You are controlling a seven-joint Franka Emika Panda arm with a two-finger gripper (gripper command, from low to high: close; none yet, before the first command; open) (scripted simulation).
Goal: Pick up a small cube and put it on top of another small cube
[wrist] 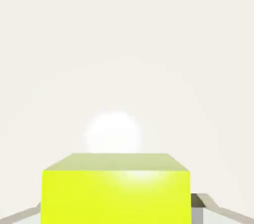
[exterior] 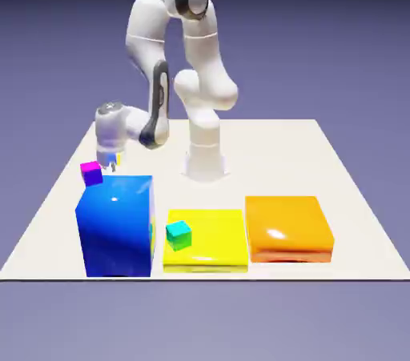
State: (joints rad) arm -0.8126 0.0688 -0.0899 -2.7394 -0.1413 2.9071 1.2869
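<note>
One step looks done: gripper [exterior: 113,161] is clamped on the lime cube [wrist: 116,195], down at the table [exterior: 336,161] behind the blue block [exterior: 116,225]. Next move needs a lift, then carry to the teal cube [exterior: 178,234] on the yellow slab [exterior: 215,238]. Arm folded low, hand pointing down beside the magenta cube [exterior: 92,173].

Lime-green cube [wrist: 116,193]; teal cube [exterior: 178,234] apart.
</note>
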